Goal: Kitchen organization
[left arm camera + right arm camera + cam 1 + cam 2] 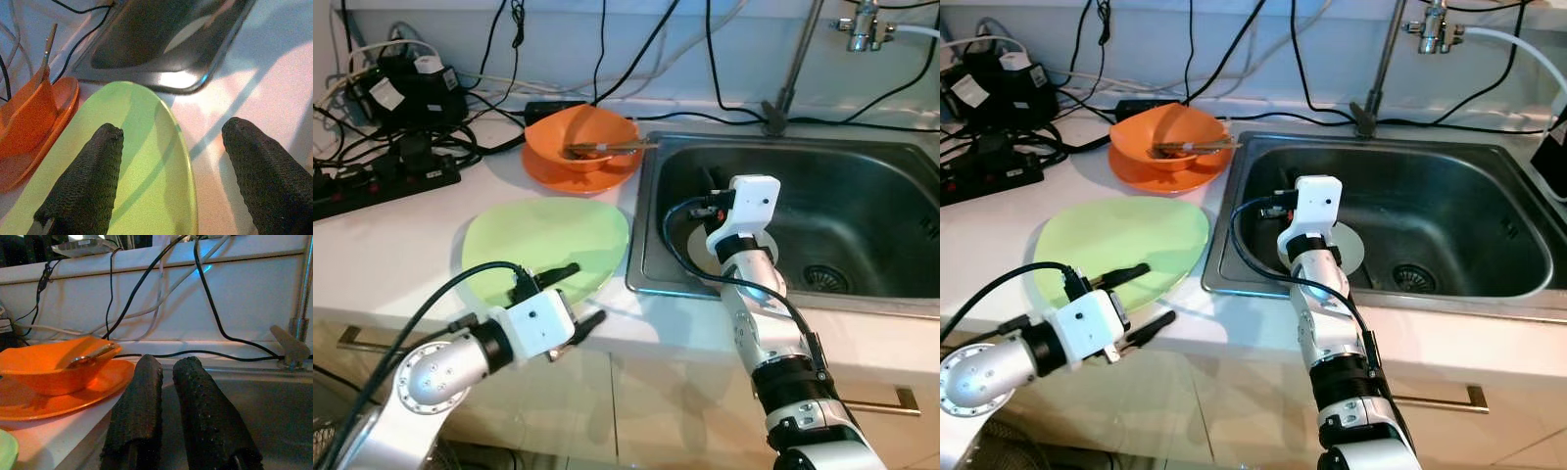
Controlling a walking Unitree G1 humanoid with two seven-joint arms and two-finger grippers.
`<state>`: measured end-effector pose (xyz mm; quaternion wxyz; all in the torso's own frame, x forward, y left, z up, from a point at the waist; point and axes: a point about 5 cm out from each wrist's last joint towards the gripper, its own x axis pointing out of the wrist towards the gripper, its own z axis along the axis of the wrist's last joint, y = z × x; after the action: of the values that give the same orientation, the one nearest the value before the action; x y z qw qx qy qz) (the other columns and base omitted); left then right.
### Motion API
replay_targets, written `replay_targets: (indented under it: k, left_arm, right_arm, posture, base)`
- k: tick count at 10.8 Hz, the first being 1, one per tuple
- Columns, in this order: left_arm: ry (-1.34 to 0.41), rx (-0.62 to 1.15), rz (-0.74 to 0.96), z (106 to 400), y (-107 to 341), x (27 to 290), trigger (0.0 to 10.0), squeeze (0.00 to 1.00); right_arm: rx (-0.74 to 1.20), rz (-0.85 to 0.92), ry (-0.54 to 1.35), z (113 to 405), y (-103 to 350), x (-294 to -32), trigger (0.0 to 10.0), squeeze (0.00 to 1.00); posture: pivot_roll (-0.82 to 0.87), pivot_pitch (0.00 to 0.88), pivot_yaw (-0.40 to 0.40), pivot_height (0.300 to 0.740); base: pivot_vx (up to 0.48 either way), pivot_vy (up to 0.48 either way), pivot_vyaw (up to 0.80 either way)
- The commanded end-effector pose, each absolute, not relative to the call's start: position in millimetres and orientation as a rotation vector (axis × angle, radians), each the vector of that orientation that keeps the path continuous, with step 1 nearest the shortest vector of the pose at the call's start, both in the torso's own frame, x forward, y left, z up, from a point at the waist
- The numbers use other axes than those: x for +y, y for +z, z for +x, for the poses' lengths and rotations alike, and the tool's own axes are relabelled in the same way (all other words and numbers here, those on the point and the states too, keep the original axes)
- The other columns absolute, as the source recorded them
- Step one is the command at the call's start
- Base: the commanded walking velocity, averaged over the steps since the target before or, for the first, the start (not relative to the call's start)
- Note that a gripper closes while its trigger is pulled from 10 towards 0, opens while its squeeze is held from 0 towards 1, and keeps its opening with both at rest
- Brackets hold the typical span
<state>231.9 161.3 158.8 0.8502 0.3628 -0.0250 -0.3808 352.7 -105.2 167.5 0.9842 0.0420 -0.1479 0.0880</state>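
Green plate [548, 245] (oval, glossy) between spread left gripper [576, 296] fingers.

cables [401, 147] crowding counter rear, orange bowl [579, 140] beside sink [862, 211]

My arms: silver metal, jointed, black collars.
My wrists: white boxy housings, looping black cables.
My left gripper [576, 297] fingers [83, 188]: long, black, knobbly-textured.

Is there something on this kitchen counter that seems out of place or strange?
Yes. A black power strip and a tangle of cables lie on the counter close to the sink, an odd place for electrics. The green plate also sits at the counter's front edge, by the open left gripper.
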Motion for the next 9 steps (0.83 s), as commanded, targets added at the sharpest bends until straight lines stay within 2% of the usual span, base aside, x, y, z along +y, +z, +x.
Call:
replay_targets:
  k: [1,4,9]
  left_arm:
    - [-0.782,-0.037,0.812,233.9,157.9,166.7,10.0,0.00]
    - [-0.737,-0.007,0.887,238.0,160.8,180.9,10.0,0.00]
    - [-0.756,0.176,1.034,235.1,154.8,211.0,10.0,0.00]
  right_arm:
    - [-0.305,0.087,0.185,353.7,169.7,-104.1,10.0,0.00]
    - [-0.304,0.086,0.187,354.0,169.7,-103.7,10.0,0.00]
    - [-0.303,0.086,0.186,354.1,169.7,-103.9,10.0,0.00]
  posture:
    - [0.24,0.039,0.017,0.740]
    - [0.24,0.038,0.016,0.740]
    - [0.24,0.038,0.016,0.740]
  base:
    - [0.000,0.000,0.00]
    - [0.000,0.000,0.00]
    - [0.000,0.000,0.00]
